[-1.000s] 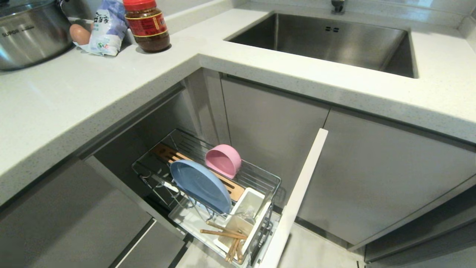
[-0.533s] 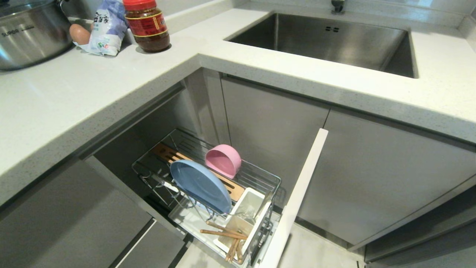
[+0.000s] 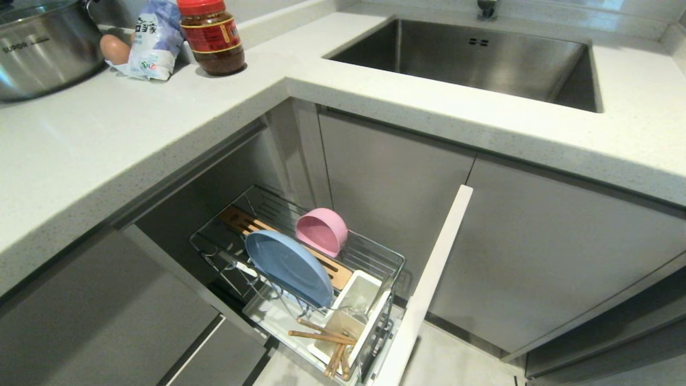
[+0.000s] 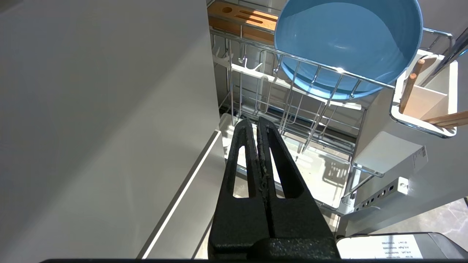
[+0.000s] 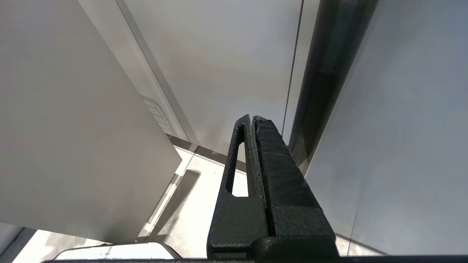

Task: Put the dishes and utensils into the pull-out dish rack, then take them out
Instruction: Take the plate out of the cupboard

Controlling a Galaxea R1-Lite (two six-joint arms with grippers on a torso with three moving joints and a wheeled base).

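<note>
The pull-out dish rack (image 3: pixel 394 262) stands drawn out below the counter corner, its white front panel (image 3: pixel 429 284) nearest me. The blue plate (image 3: pixel 289 265) leans upright in the prongs, and the pink bowl (image 3: pixel 321 230) lies on its side behind it by the wooden strip (image 3: pixel 241 220). Chopsticks (image 3: pixel 327 335) and a silver fork (image 3: pixel 358 306) sit in the white utensil cup (image 3: pixel 370 289). Neither arm shows in the head view. My left gripper (image 4: pixel 255 120) is shut and empty, low beside the rack, below the plate (image 4: pixel 343 40) and over the drip tray (image 4: pixel 321 171). My right gripper (image 5: pixel 252 117) is shut and empty, facing grey cabinet doors.
On the counter's back left stand a steel pot (image 3: pixel 43 48), an egg (image 3: pixel 114 49), a white bag (image 3: pixel 155 40) and a red-lidded jar (image 3: pixel 211 37). The steel sink (image 3: pixel 471 59) lies at the back right. Grey cabinet fronts (image 3: pixel 536 252) flank the rack.
</note>
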